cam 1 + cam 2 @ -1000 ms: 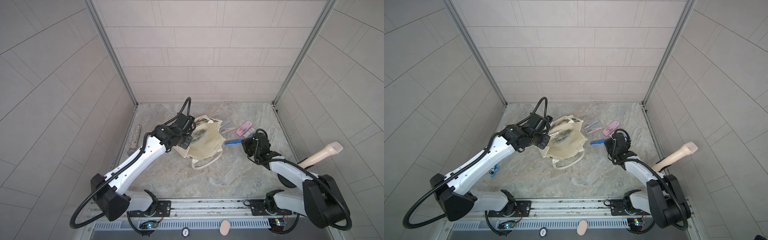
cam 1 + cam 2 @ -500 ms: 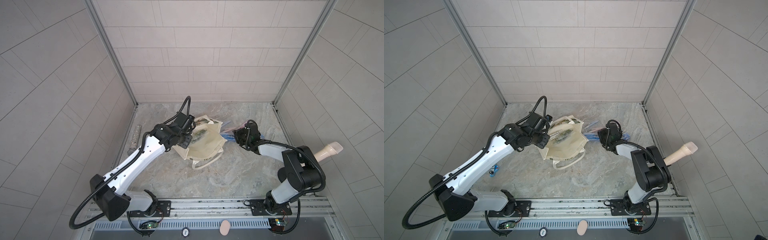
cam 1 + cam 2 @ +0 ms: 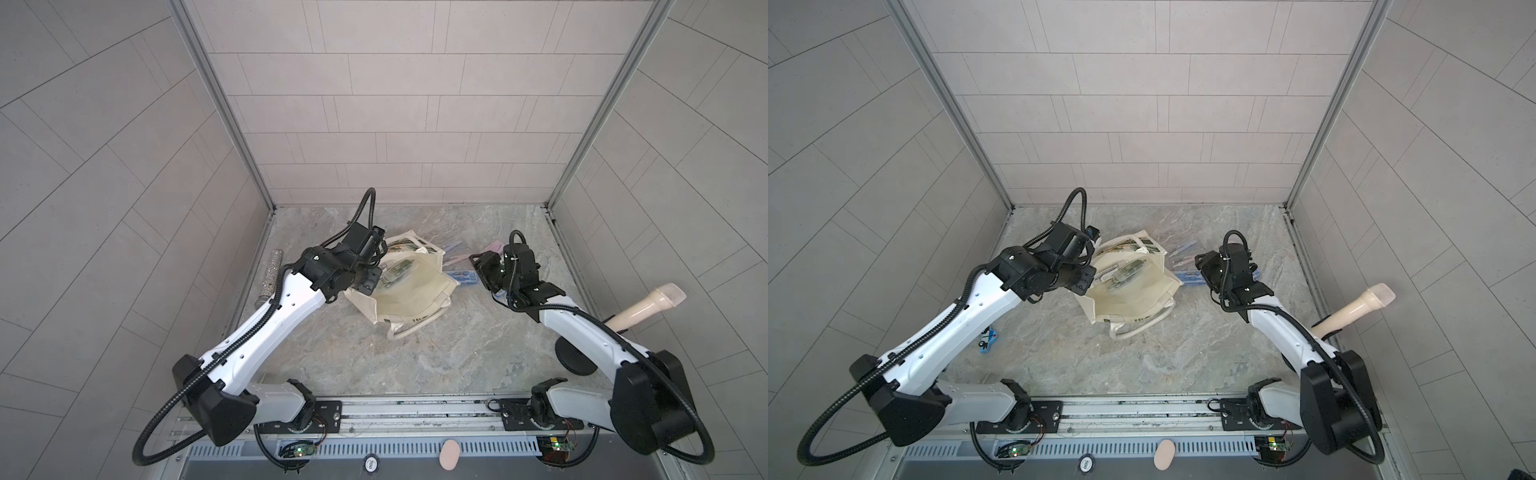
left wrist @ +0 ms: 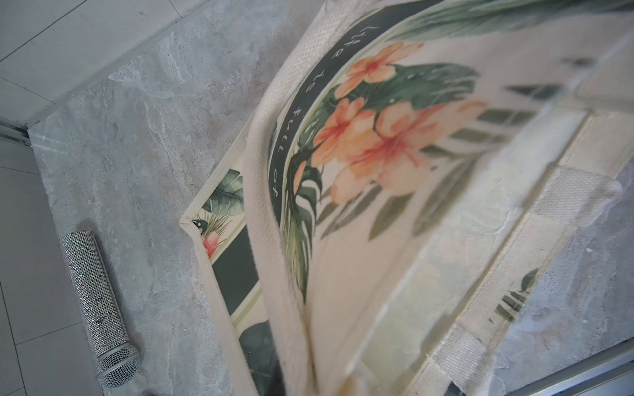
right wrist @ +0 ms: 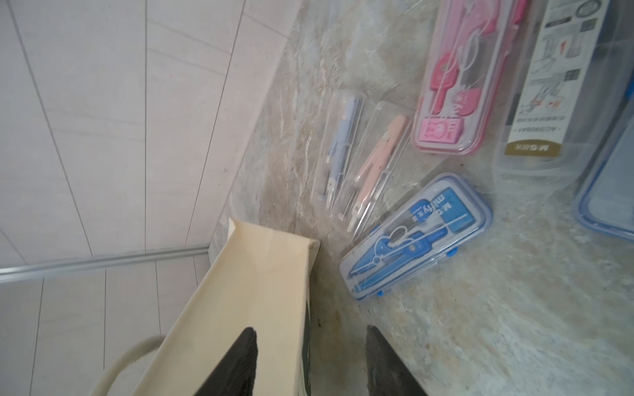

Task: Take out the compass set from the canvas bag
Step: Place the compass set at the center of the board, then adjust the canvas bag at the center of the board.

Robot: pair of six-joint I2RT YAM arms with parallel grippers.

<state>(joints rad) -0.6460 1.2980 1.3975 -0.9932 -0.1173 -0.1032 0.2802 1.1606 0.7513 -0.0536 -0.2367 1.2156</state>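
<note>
Right wrist view: right gripper [image 5: 310, 331] jaws apart beside canvas bag [image 3: 415, 299].

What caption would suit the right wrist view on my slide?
Open right gripper beside the canvas bag; blue compass case and pink case lie outside it on the marble tabletop.

Compass set [image 5: 415, 236] just right of canvas bag [image 3: 409, 291], on tabletop [image 3: 415, 365].
</note>
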